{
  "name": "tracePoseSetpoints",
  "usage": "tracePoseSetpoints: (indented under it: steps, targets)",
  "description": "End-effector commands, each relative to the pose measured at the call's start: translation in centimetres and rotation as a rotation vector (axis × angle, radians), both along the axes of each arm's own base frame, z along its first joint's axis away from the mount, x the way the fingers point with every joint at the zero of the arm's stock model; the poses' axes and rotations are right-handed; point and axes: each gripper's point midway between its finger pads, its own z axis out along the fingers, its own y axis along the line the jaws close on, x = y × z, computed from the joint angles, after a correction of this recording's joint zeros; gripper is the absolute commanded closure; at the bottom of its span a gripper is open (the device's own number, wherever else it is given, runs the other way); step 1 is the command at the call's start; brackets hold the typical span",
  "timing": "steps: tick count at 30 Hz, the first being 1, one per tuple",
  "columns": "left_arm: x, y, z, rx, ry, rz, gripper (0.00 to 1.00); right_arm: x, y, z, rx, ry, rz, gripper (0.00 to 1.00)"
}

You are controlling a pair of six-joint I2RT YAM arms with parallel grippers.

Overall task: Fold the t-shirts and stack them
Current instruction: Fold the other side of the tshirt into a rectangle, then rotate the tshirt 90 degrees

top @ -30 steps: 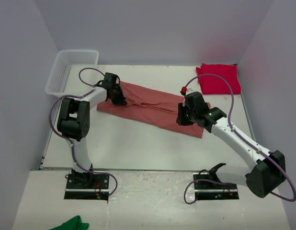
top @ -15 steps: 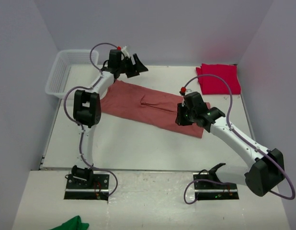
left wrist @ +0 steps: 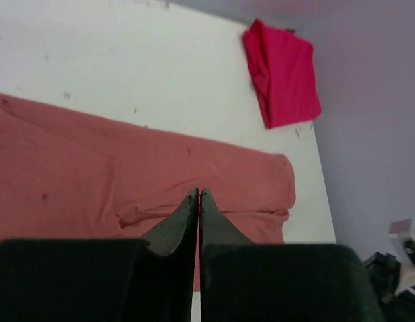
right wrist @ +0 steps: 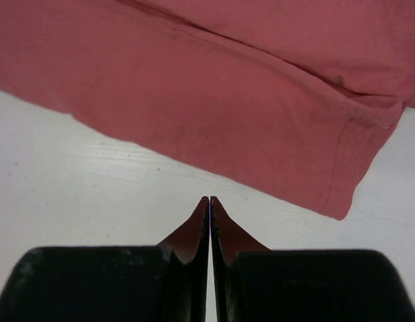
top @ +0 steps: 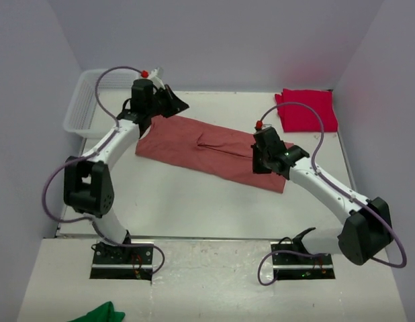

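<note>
The crimson t-shirt (top: 307, 111) sits folded at upper right. The salmon t-shirt (top: 207, 151) lies mid-frame on the bench (top: 194, 201), folded lengthwise only and unstacked. The left end effector (left wrist: 199, 193) and right end effector (right wrist: 209, 200) are pinched closed, empty.

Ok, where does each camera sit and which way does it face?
Top view: above, behind the arm bases, looking down on the table; left arm and right arm show.
Left wrist: faces past the shut left claw, over the salmon shirt toward the crimson shirt.
Right wrist: looks down past the shut right claw at the salmon shirt's edge.
All share the salmon shirt.
</note>
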Motion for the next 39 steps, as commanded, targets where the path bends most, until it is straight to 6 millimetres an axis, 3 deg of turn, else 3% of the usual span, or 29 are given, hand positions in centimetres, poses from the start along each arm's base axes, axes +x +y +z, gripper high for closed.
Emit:
tracePoseSetpoints:
  steps: [1,2,4,5,9,14,25,36,39]
  targets:
    - [-2.4,3.1,0.4,0.134,0.004,0.131,1.00,1.8,-1.8,-0.1,-0.123,0.009,-0.109,1.00]
    - [-3.0,3.5,-0.8,0.160,0.034,0.144,1.00,2.2,-1.6,-1.7,-0.149,0.060,-0.110,1.00]
    - [-3.5,4.1,-2.9,0.208,0.087,0.146,1.00,3.2,-0.6,-1.9,-0.126,0.079,-0.133,1.00]
    - [-3.6,4.1,-3.6,0.216,0.106,0.144,1.00,3.3,0.2,-3.1,-0.115,0.118,-0.118,1.00]
    - [-3.5,3.8,-7.5,0.227,0.197,0.126,1.00,5.6,3.6,-3.7,-0.032,0.155,-0.084,1.00]
    - [-2.6,3.6,-9.1,0.242,0.210,0.123,1.00,6.9,4.3,-5.8,-0.047,0.188,-0.087,1.00]
    - [-0.6,3.2,-14.4,0.258,0.304,0.133,1.00,5.2,3.6,-10.3,-0.087,0.278,-0.098,1.00]
    - [1.1,4.6,-20.1,0.324,0.437,0.133,1.00,2.6,3.2,-13.2,-0.065,0.348,-0.107,1.00]
    - [2.2,4.4,-19.8,0.324,0.428,0.122,1.00,1.2,3.1,-14.3,-0.064,0.378,-0.101,1.00]
